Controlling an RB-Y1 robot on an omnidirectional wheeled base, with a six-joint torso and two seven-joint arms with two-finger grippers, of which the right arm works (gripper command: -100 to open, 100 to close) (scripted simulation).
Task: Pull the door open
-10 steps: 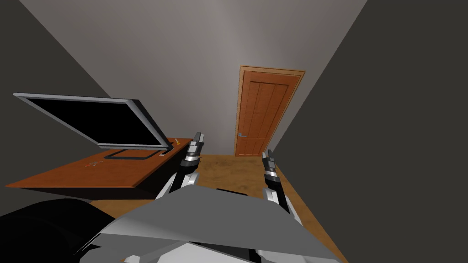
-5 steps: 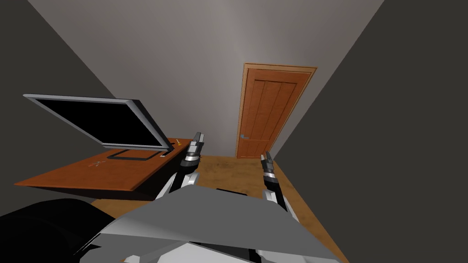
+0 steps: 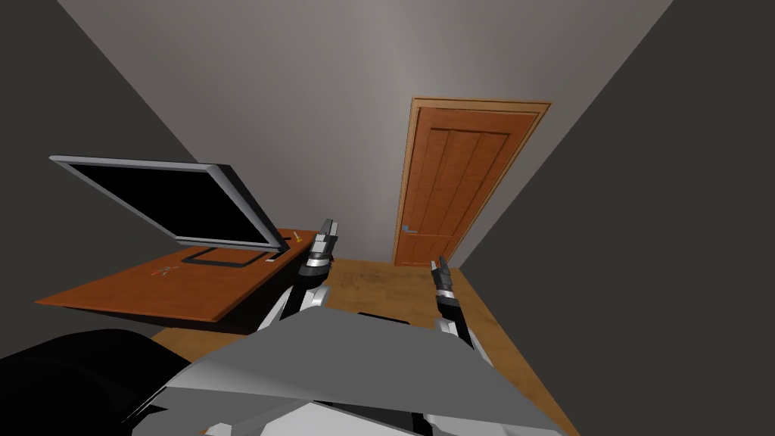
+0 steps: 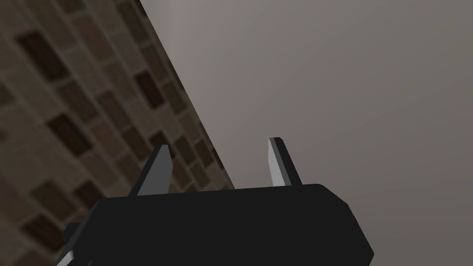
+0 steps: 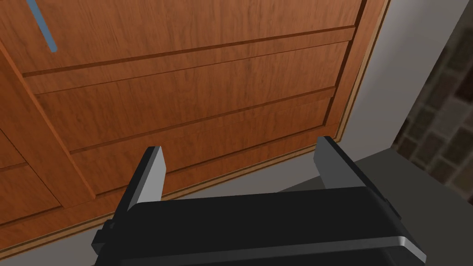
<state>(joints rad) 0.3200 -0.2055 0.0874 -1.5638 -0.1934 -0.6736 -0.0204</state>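
Right wrist view faces the brown panelled door (image 5: pixel 184 92), which is shut in its frame and lies well beyond the right gripper (image 5: pixel 240 145). The gripper's two fingers stand spread apart with nothing between them. The door's blue-grey handle (image 5: pixel 41 25) sits far out past one fingertip, on the side away from the frame post, apart from both blades. In the head view the door stands ahead of both grippers, across a wooden floor (image 3: pixel 378 284). The left gripper (image 4: pixel 219 143) is raised beside a desk (image 3: pixel 189 291) carrying a monitor (image 3: pixel 166 200), its fingers likewise released and empty.
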